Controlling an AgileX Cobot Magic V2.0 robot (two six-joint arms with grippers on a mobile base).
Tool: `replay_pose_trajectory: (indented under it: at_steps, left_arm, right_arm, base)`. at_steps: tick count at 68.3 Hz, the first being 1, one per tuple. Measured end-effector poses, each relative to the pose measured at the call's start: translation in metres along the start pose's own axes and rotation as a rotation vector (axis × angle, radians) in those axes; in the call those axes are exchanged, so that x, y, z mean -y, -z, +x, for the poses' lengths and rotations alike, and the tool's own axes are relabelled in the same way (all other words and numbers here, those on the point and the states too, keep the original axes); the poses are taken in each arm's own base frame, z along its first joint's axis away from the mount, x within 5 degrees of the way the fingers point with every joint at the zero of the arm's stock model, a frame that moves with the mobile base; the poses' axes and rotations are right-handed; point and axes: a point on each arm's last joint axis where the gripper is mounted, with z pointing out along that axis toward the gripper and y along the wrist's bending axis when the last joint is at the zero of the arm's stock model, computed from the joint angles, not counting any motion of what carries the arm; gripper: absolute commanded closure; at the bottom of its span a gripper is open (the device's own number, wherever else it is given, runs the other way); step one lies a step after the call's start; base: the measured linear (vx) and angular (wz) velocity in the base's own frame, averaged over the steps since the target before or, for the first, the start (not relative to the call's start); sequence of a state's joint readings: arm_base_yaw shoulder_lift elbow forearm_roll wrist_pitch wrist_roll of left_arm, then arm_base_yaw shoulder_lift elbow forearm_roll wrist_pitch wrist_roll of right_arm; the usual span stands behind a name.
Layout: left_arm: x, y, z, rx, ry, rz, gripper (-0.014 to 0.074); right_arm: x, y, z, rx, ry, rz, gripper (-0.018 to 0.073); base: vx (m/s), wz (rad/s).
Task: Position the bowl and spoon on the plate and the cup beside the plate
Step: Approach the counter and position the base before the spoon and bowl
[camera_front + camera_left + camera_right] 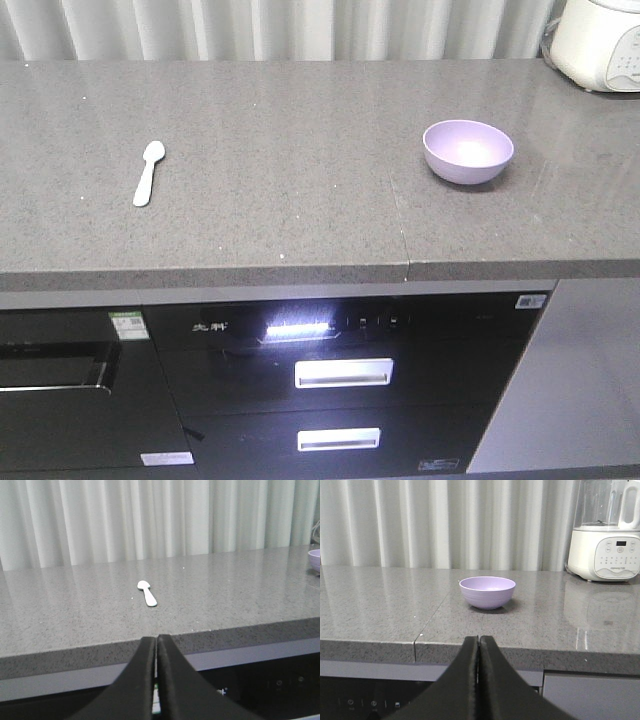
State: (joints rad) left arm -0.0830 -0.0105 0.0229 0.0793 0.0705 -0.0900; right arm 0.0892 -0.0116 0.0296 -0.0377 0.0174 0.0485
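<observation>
Bowl (468,151) and spoon (149,172) both lie on the bare grey table (300,220), so none of the arrangement looks done. The bowl stands upright and empty. The spoon lies flat well apart from the bowl, on the robot's left of it, with its scoop pointing away from the table's front edge and nothing touching it. No plate and no cup appear in any of the three views, so I cannot say where they are. Since both the bowl and the spoon have to end up on the plate, I judge that it must be found or brought in first. A white kitchen appliance (607,555) stands beyond the bowl, further to the right and nearer the pale curtain (300,25). The left fingers (142,665) are pressed together with nothing between them. They sit low and nearer the robot than the bowl, in front of the table's edge, aimed roughly at the spoon. The right fingers (492,672) are likewise clenched on nothing, also short of the table edge, and they point straight at the bowl. Every step is left: bowl onto plate, spoon onto plate, cup beside plate.
</observation>
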Motion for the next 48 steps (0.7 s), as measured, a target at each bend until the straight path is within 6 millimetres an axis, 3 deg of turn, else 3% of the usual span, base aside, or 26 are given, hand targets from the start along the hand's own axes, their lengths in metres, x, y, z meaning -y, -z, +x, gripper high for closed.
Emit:
replay_pose_trajectory:
  at_steps: [48]
  left_arm:
    - [0.0, 0.0, 0.0, 0.0, 0.0, 0.0, 0.0603]
  right_arm:
    - [0.0, 0.0, 0.0, 0.0, 0.0, 0.0, 0.057]
  base:
    - [0.18, 0.02]
